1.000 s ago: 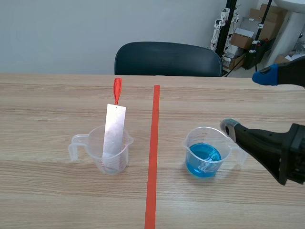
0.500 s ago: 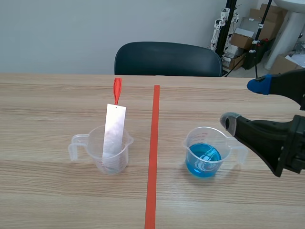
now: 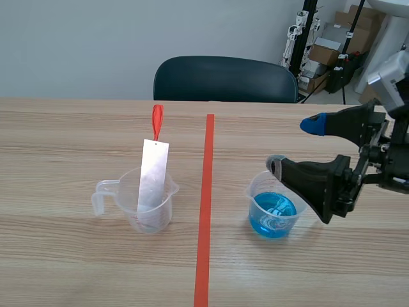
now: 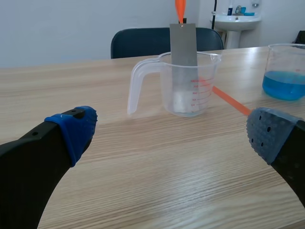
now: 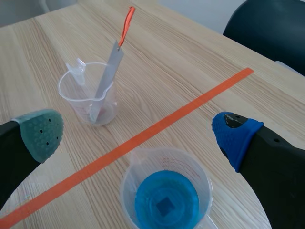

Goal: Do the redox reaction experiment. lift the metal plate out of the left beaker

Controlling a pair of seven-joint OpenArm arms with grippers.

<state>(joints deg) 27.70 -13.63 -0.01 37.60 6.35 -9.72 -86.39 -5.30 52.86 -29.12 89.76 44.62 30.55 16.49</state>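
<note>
The metal plate (image 3: 153,174) leaned in the left beaker (image 3: 150,208), top edge well above its rim. Left gripper (image 4: 171,131) and right gripper (image 3: 295,146) gaped wide, empty, the right over the blue beaker (image 3: 273,214) at three o'clock.

Left wrist view cuts off the orange tag (image 4: 180,8) atop the metal plate (image 4: 183,45).

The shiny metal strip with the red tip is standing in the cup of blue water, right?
Not quite. The metal strip with the red tip stands in the clear beaker, not in the beaker of blue liquid, which holds no strip. The scene view shows it.
</note>
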